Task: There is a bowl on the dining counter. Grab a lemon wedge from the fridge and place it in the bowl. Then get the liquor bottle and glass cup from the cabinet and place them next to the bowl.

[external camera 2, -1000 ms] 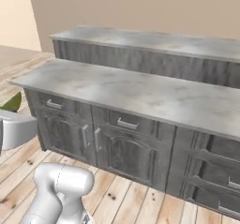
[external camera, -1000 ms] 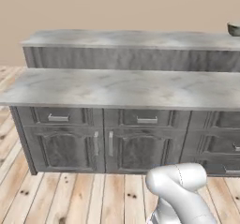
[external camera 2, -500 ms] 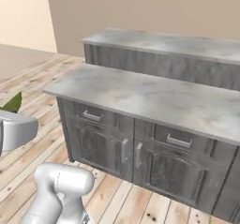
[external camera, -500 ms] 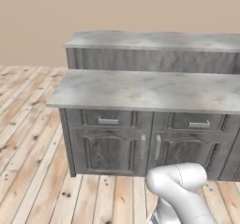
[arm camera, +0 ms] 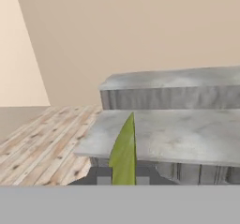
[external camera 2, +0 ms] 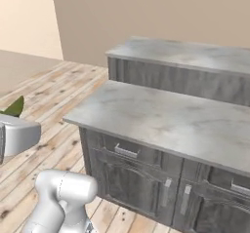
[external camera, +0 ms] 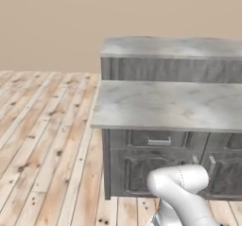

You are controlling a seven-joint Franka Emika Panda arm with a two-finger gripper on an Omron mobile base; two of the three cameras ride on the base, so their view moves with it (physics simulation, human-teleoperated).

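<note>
gripper [arm camera: 123, 178] pinched shut on a green lemon wedge [arm camera: 124, 150] at six o'clock in the hand view; beyond it at twelve o'clock, the grey island [arm camera: 178, 136], the dining counter [arm camera: 178, 80] behind.

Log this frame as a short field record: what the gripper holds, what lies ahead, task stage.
gripper: shut on the yellow-green lemon wedge
ahead: grey island with marbled top, drawer with metal handle below
behind it: long light grey marbled dining counter
floor: pale wood planks
stage: wedge in hand, not yet placed in a bowl
</note>
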